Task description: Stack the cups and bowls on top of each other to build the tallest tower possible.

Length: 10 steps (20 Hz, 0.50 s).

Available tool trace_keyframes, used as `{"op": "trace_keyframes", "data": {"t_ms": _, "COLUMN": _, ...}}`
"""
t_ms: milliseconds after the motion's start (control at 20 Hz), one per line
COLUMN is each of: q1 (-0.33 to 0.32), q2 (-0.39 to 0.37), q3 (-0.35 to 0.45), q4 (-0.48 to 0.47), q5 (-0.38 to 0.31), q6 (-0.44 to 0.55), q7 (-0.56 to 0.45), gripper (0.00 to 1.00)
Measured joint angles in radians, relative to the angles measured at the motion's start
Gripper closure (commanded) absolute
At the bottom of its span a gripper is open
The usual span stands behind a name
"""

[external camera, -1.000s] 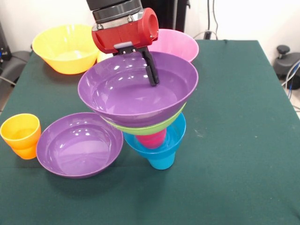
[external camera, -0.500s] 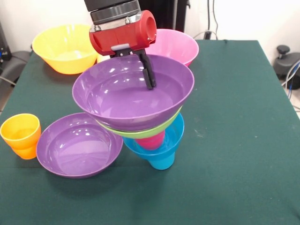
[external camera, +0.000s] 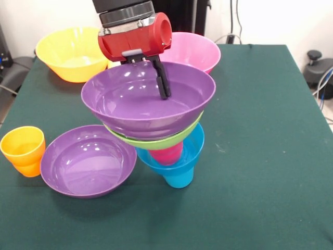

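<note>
The tower stands mid-table: a blue cup at the bottom, then the small blue bowl, the pink cup and the lime green bowl. A purple bowl sits on or just above the green bowl, tilted slightly and overhanging to the left. My gripper is shut on this purple bowl's far rim. One black finger reaches down inside the bowl; the other is hidden behind the wall.
A second purple bowl lies left of the tower, almost touching it. A yellow cup nested in an orange cup stands at the left edge. The orange-yellow bowl and the pink bowl are at the back.
My gripper and the purple bowl have shifted a little to the left over the tower, and the bowl has settled closer to level on the green bowl.
</note>
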Motion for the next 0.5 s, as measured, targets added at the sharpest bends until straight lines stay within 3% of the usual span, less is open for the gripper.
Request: {"op": "trace_keyframes", "data": {"t_ms": 500, "q1": 0.003, "q2": -0.020, "q3": -0.015, "q4": 0.038, "q5": 0.000, "q6": 0.000, "q7": 0.000, "gripper": 0.00}}
